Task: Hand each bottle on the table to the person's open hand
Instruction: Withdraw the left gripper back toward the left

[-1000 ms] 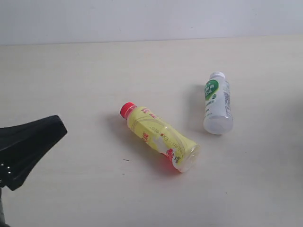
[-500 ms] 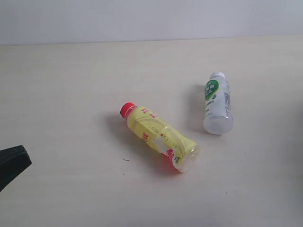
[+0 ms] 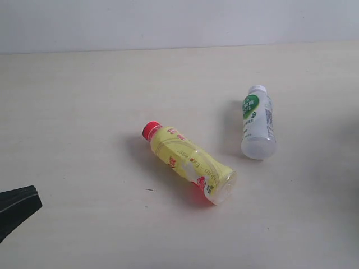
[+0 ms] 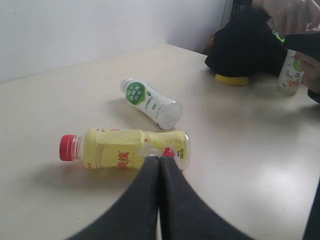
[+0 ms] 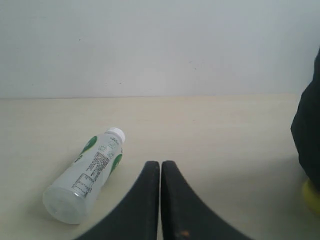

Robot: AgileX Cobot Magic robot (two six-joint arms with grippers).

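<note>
Bottles are lying on their sides on the tabletop in the exterior view. The yellow-labelled bottle is at centre and a white bottle is to its right, with the left claw poking in at the lower left edge. Left wrist view: that claw's fingers are pressing together, pointing toward the yellow-labelled bottle, and a second white bottle is standing upright far off. Right wrist view: the right claw is sitting closed too, with the white bottle lying near it.

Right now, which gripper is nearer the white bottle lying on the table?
Right, probably. The right gripper points just past the white bottle, close by; the left gripper sits at the exterior view's lower left edge, with the yellow bottle between.
</note>
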